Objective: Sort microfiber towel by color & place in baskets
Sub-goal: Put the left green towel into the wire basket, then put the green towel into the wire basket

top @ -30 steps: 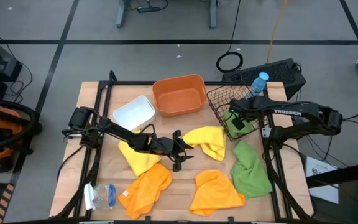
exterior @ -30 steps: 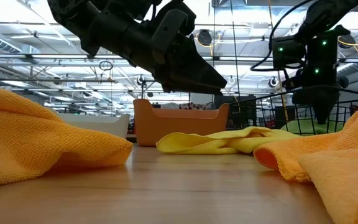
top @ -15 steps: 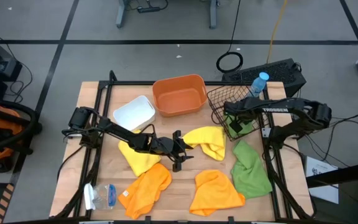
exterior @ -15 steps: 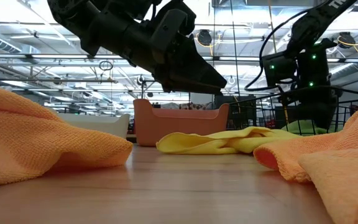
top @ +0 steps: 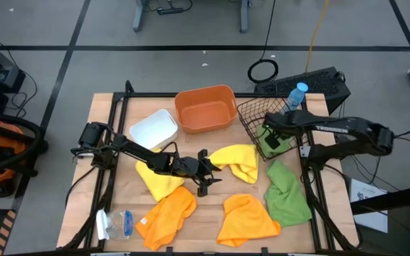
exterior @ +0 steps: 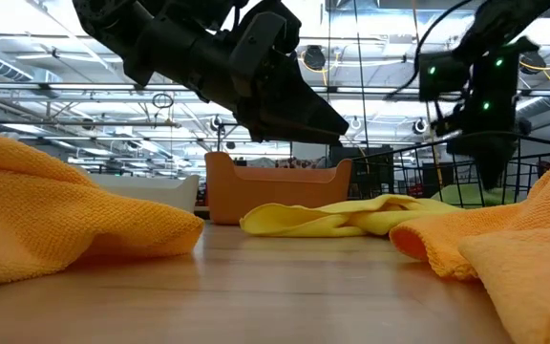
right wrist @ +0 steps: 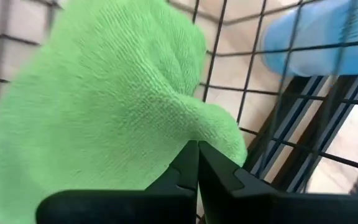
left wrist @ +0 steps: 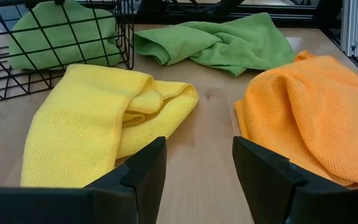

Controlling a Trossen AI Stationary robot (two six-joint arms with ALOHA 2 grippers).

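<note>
My left gripper (top: 205, 173) hovers open at the table's middle. A yellow towel (left wrist: 98, 118) lies ahead of it and an orange towel (left wrist: 303, 118) beside it; its fingers touch neither. My right gripper (top: 269, 135) is shut and points down into the black wire basket (top: 251, 114), just over a green towel (right wrist: 104, 106) that lies on the basket's bottom. The orange tub (top: 205, 108) and white tray (top: 153, 129) stand at the back. On the table lie a second yellow towel (top: 159, 181), two orange towels (top: 168, 217) (top: 246, 219) and a green towel (top: 287, 192). My right gripper's shut fingertips (right wrist: 194, 155) stand right at the green towel in the basket. I cannot tell whether they touch it. No cloth shows between the fingers.
A blue-capped clear bottle (top: 296, 94) stands behind the wire basket. A clear packet (top: 116, 224) lies at the front left corner. Black frame rails run along the table's left (top: 109, 171) and right (top: 312, 185) sides.
My right gripper has dipped down and toward the table's left inside the wire basket, then come back up and toward the right to about where it was. The green towel in the basket has stayed put.
</note>
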